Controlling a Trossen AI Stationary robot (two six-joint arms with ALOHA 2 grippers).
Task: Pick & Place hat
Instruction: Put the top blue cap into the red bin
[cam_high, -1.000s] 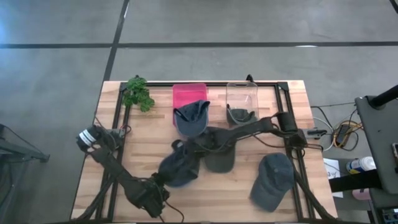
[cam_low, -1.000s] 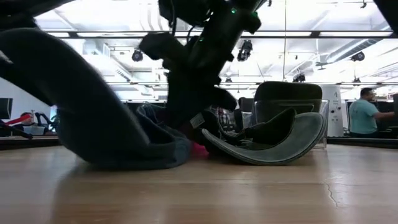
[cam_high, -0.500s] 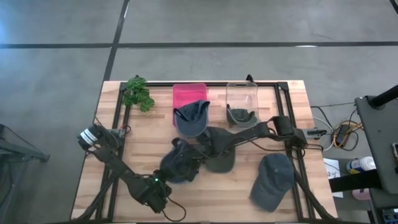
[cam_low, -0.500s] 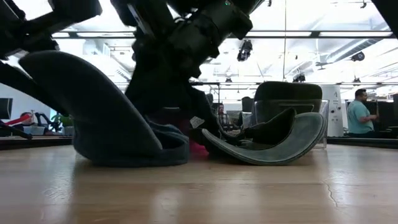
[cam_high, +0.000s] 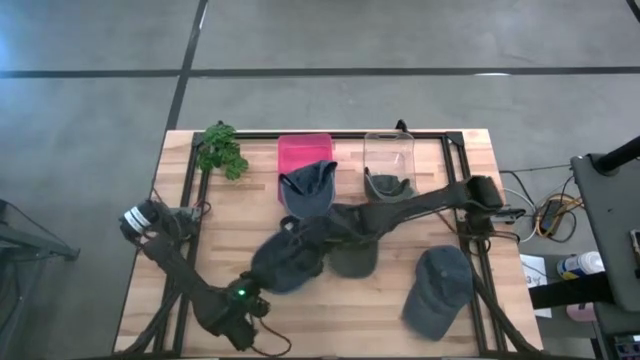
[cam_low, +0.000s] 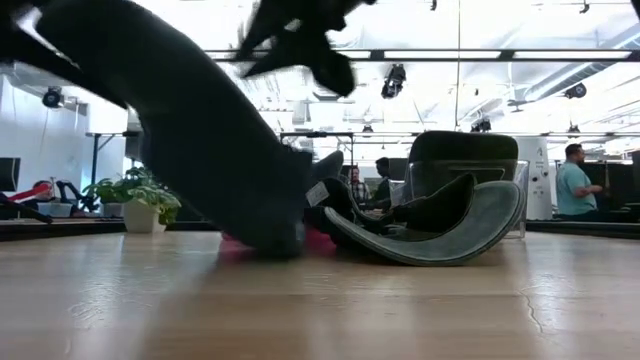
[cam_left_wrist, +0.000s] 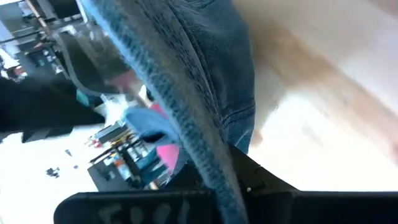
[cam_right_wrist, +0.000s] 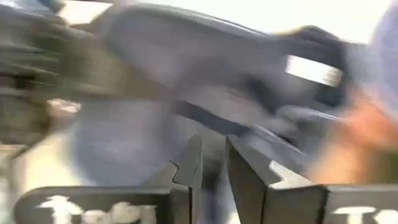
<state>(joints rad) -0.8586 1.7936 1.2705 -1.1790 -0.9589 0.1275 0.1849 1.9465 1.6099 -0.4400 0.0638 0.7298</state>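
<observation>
A dark blue denim hat (cam_high: 290, 258) sits mid-table, tilted up in the low view (cam_low: 200, 130), with its lowest part low by the tabletop. My left gripper (cam_high: 264, 284) reaches it from the near side and is shut on its rim (cam_left_wrist: 186, 130). My right gripper (cam_high: 322, 233) comes in from the right to the hat's far-right edge. Its fingers (cam_right_wrist: 214, 165) stand a narrow slit apart, with blurred blue cloth beyond them. My left gripper pinches the hat's stitched rim (cam_left_wrist: 214, 177) between its two fingers, which lie across the edge and come from the table's near side. The hat rises tilted from the hold. My right gripper is at the hat's far-right edge; whether it touches the cloth, I cannot tell.
A second blue hat (cam_high: 308, 190) lies by the pink bin (cam_high: 305, 150). An olive hat (cam_high: 352, 258) lies under the right arm. A clear bin (cam_high: 388, 160) holds another hat. A grey-blue hat (cam_high: 440, 288) lies near right, a green plant (cam_high: 222, 150) far left.
The denim hat has been raised and tipped up: in the low view its body, which sat low on the table, now towers to the top of the picture. The left gripper has risen with it. The right arm's elbow has drawn toward the table's right edge.
</observation>
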